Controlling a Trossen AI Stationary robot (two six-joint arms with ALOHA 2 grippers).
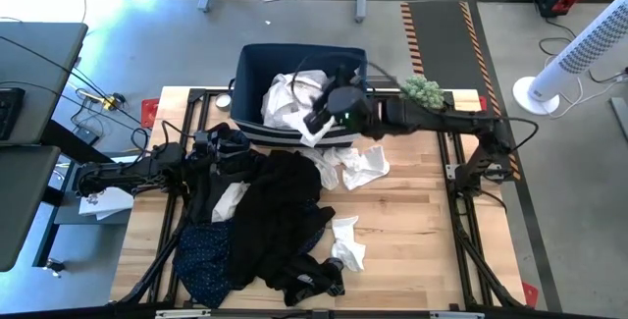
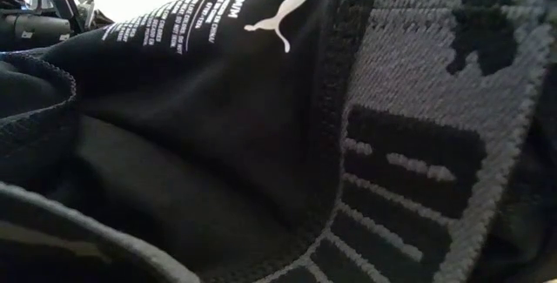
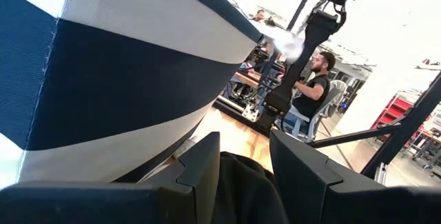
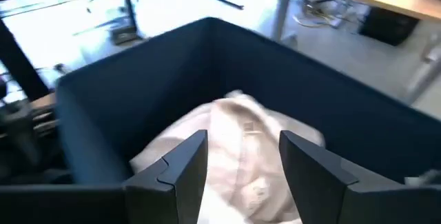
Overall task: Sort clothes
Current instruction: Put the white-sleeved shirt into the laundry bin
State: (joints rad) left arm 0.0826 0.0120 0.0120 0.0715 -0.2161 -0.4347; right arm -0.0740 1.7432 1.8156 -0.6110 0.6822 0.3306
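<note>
- Clothes (image 1: 280,211): main heap lies on the table (image 1: 422,221), black garments on top, a speckled navy garment (image 1: 201,250) at the heap's left edge, white pieces (image 1: 358,167) scattered at the heap's right side.
- White garment (image 1: 289,103) sits inside the navy bin (image 1: 257,59), directly under and ahead of the right gripper (image 1: 319,118).
- Right gripper (image 4: 238,165): hovers over the bin opening, fingers (image 4: 180,162) spread apart, nothing between them; the white garment (image 4: 241,148) shows through the gap.
- Left gripper (image 1: 231,147): low at the heap's left end, just beside the bin's striped front wall (image 3: 103,79).
- Left gripper (image 3: 244,172): fingers (image 3: 200,165) parted, black fabric (image 3: 248,189) bunched in the gap; can't tell if it's actually pinched.
- Low view: filled by a black garment (image 2: 218,126) with white printed label and a grey waistband (image 2: 418,144), right against the lens.
- Person (image 3: 310,89) seated in the room beyond the table.
</note>
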